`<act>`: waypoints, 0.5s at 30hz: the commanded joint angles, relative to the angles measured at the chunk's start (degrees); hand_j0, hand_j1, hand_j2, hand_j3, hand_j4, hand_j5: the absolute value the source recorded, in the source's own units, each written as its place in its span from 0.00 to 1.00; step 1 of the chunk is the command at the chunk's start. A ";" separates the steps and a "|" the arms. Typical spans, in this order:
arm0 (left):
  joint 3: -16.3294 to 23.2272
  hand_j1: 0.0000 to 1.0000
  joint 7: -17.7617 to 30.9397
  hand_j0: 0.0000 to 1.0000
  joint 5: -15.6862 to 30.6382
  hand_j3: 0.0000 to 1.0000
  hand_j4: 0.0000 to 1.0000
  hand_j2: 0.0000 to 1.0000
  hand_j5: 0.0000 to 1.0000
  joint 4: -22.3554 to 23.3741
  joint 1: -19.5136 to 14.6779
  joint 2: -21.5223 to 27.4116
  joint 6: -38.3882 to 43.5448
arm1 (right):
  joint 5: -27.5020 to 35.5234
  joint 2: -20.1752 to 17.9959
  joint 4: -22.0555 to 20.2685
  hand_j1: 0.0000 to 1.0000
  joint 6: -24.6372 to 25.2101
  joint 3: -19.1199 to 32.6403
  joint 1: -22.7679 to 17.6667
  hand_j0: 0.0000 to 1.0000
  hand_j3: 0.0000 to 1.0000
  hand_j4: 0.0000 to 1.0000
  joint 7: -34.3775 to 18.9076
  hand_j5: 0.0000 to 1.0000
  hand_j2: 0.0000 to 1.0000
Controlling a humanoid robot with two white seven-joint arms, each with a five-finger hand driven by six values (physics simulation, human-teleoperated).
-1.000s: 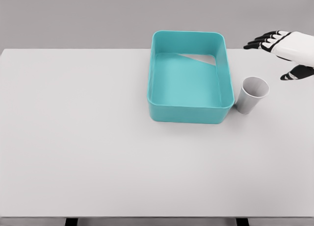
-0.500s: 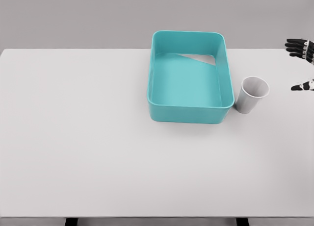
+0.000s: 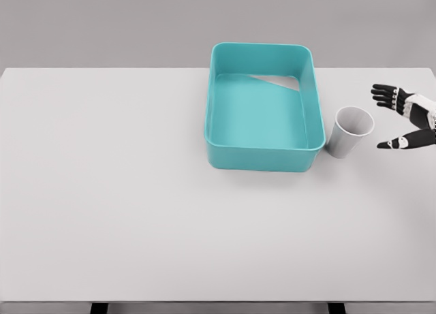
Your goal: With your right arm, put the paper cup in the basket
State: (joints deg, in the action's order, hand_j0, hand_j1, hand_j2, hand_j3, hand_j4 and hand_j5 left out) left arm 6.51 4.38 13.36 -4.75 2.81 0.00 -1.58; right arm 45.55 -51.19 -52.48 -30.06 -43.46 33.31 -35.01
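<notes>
Back in from the right edge since half a second ago: right hand (image 3: 407,118), now nearer the paper cup (image 3: 350,131) than it was then, when only fingertips showed at the border; farther back and higher up a full second ago. Fingers (image 3: 383,91) spread above, thumb (image 3: 393,143) apart below, nothing held, palm side turned toward the cup, a clear gap between hand and cup rim. Paper cup upright on the table (image 3: 122,205), open mouth up, nothing visible inside, just beside the right wall of the basket (image 3: 262,157) near its front corner (touching or a hair apart, cannot tell). Cup and basket unmoved across all three moments. Teal basket rectangular with rounded corners, set at the far middle of the table; inside only its own floor and a pale wedge at the far right corner (light or a gap, cannot tell). Cup outside the basket, not yet in it. Far table edge running just behind the basket's back wall; near edge along the bottom of the view; right edge past the hand, out of frame. Broad bare tabletop left of and in front of the basket; narrower strip to the right, shared by cup and hand.
</notes>
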 commanded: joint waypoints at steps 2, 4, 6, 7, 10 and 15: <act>0.00 1.00 0.01 1.00 0.00 1.00 1.00 1.00 1.00 0.00 0.00 0.00 0.00 | -0.20 0.22 -0.96 1.00 -0.96 -1.10 0.00 1.00 1.00 1.00 0.01 1.00 1.00; 0.00 1.00 0.01 1.00 0.00 1.00 1.00 1.00 1.00 0.00 0.00 0.00 0.00 | -1.08 0.22 -2.10 1.00 -0.96 -1.10 0.00 1.00 1.00 1.00 0.01 1.00 1.00; 0.00 1.00 0.01 1.00 0.00 1.00 1.00 1.00 1.00 0.00 0.00 0.00 0.00 | -1.25 0.30 -2.10 1.00 -0.96 -1.10 0.00 1.00 1.00 1.00 0.01 1.00 1.00; 0.00 1.00 0.01 1.00 0.00 1.00 1.00 1.00 1.00 0.00 0.00 0.00 0.00 | -1.43 0.30 -2.10 1.00 -0.96 -1.10 0.00 1.00 1.00 1.00 0.01 1.00 1.00; 0.00 1.00 0.01 1.00 0.00 1.00 1.00 1.00 1.00 0.00 0.00 0.00 0.00 | -1.43 0.30 -2.10 1.00 -0.96 -1.10 0.00 1.00 1.00 1.00 0.01 1.00 1.00; 0.00 1.00 0.01 1.00 0.00 1.00 1.00 1.00 1.00 0.00 0.00 0.00 0.00 | -1.43 0.83 -2.10 1.00 -0.96 -1.10 0.00 1.00 1.00 1.00 0.01 1.00 1.00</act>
State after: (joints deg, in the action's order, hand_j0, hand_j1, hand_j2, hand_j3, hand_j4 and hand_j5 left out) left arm 6.51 4.38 13.35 -4.75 2.81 0.00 -1.58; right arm 43.75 -50.42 -54.52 -31.07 -44.66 33.31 -35.01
